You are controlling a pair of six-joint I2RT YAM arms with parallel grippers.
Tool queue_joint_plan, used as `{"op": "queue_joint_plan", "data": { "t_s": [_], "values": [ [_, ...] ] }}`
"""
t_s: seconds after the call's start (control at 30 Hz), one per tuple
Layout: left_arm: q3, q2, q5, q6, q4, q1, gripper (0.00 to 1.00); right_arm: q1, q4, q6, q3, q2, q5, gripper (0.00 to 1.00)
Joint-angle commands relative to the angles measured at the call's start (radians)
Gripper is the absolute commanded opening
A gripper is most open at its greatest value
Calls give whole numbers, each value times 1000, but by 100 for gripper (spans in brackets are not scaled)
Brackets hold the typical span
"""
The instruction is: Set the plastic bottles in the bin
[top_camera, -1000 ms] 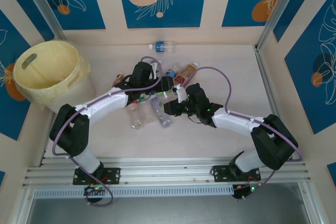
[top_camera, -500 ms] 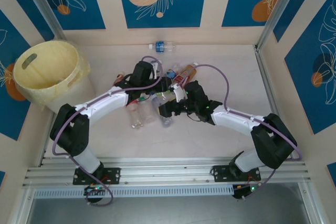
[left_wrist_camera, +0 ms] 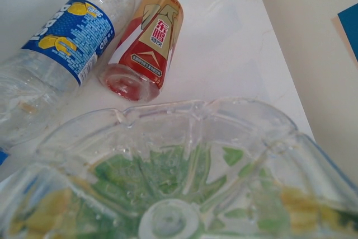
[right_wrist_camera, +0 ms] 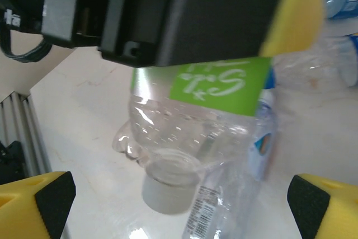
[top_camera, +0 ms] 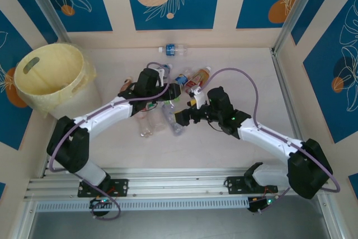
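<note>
My left gripper (top_camera: pixel 170 92) is shut on a clear plastic bottle with a green label (right_wrist_camera: pixel 215 85), held with its white cap (right_wrist_camera: pixel 168 191) pointing down above the table. The left wrist view looks along this bottle's base (left_wrist_camera: pixel 184 183). My right gripper (top_camera: pixel 185 117) stands open right beside it, its fingertips (right_wrist_camera: pixel 39 200) wide apart on either side of the cap and touching nothing. More plastic bottles lie in a pile under both grippers, among them a blue-labelled one (left_wrist_camera: pixel 67 32) and a red-labelled one (left_wrist_camera: pixel 148 37). The pale-yellow bin (top_camera: pixel 33 96) stands at the far left.
One blue-labelled bottle (top_camera: pixel 172 50) lies alone near the back wall. Two clear bottles (top_camera: pixel 146 124) lie nearer the arms, below the pile. An aluminium rail (top_camera: pixel 282 82) edges the table on the right. Bare tabletop (top_camera: pixel 240 71) spreads right of the pile.
My left gripper closed on the green-labelled bottle. The right gripper, partly closed a second ago, opened wide, and its arm swung out to the right.
</note>
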Motion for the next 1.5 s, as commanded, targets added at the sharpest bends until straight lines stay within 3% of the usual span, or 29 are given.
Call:
{"op": "queue_joint_plan", "data": {
  "t_s": [0.0,0.3,0.53,0.7,1.07,1.23,1.47],
  "values": [
    [-30,-61,-43,26,49,5,0,-17,30,-5,-48,-63,130,99],
    [-90,-145,-40,72,96,13,0,-78,112,97,-153,-157,226,99],
    [-128,-241,-71,131,109,15,0,-117,77,165,-154,-134,301,99],
    [-153,-349,-131,195,99,15,0,-161,131,243,-180,-115,285,99],
    [-187,-633,-441,310,8,16,0,-185,191,286,-191,-76,321,99],
    [-107,-687,-599,391,-45,16,0,-192,188,316,-189,-73,357,99],
    [-7,-673,-800,586,32,16,0,-199,194,341,-187,-78,378,99]
  ]
}}
